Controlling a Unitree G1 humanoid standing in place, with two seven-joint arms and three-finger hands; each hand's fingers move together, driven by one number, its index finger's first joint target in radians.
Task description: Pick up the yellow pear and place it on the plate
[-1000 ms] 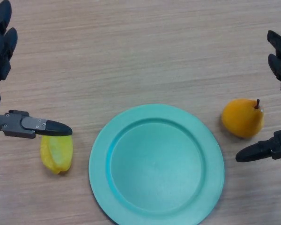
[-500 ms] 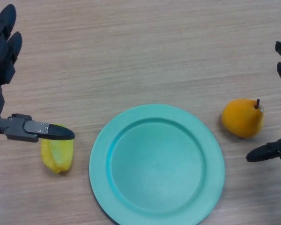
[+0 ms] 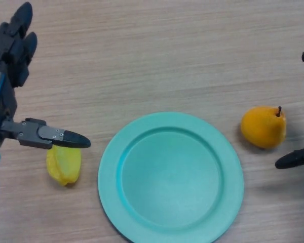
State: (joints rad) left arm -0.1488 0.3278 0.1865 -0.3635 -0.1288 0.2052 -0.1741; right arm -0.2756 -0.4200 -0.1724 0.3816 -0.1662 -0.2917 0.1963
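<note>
1. The pear point(image 3: 263, 127) lies on the bench point(image 3: 157, 55), untouched, just left of the right robot hand point(image 3: 296, 159), whose fingers are spread.
2. The plate point(image 3: 107, 152) holds nothing; grasping and placing remain.
3. The left robot hand point(image 3: 10, 55), spread, hovers over a yellow fruit point(image 3: 64, 164).

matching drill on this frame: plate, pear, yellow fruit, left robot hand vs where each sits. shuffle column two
Things:
1. plate
2. pear
3. yellow fruit
4. left robot hand

Places:
A. right of the plate, apart from it
B. far left, open, thumb over the yellow fruit
C. bottom centre of the table
D. left of the plate, under a thumb tip

Pairs: 1-C, 2-A, 3-D, 4-B
</note>
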